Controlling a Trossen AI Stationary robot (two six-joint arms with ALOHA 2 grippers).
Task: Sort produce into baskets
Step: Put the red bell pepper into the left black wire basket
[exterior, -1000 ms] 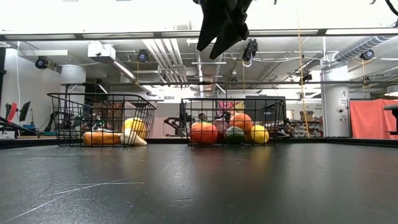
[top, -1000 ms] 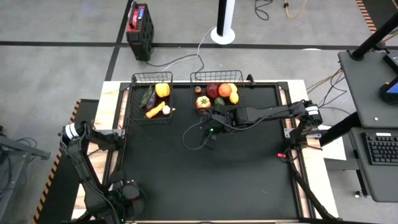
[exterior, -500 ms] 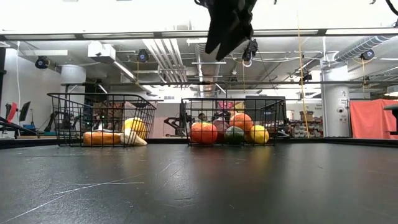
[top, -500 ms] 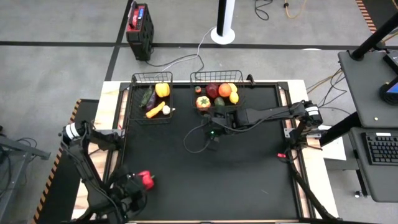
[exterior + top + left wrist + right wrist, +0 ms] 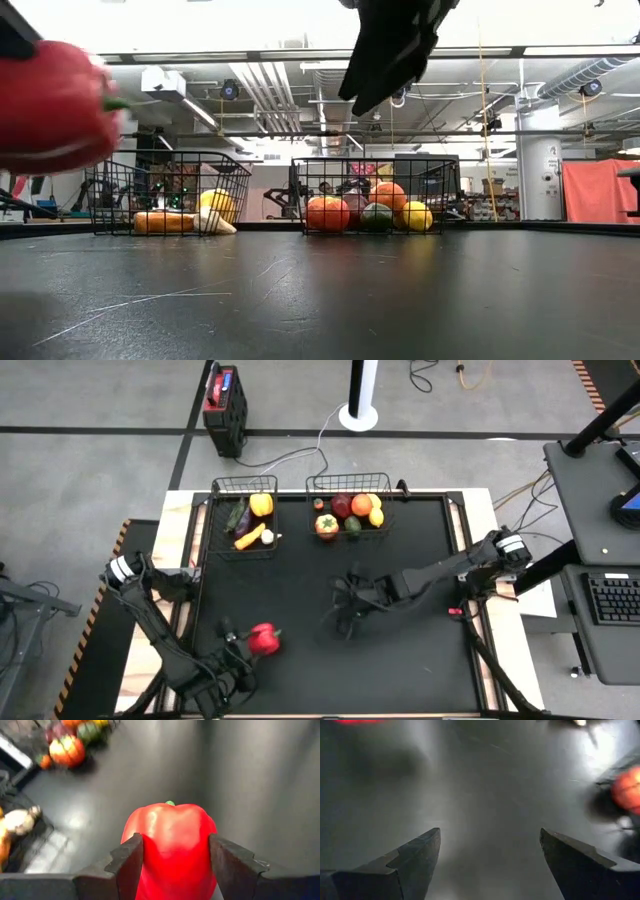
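Wide bare black table [image 5: 420, 660] all around both grippers. Left gripper [image 5: 172, 865] near front left table edge, fingers pinching red pepper [image 5: 263, 639] by its sides. Right gripper [image 5: 490, 862] mid-table, fingers spread, holding nothing. Two baskets at far edge beyond both: narrow basket [image 5: 243, 518] with yellow pepper, carrot, garlic; wide basket [image 5: 349, 507] with round fruit. Low view alone shows pepper lifted clear of table.

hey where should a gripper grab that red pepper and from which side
Across its broad middle, fingers on opposite flanks, coming from the base end, opposite the stem. The left gripper already holds the red pepper that way: its rounded sides give the fingers flat contact, and the green stem points away.
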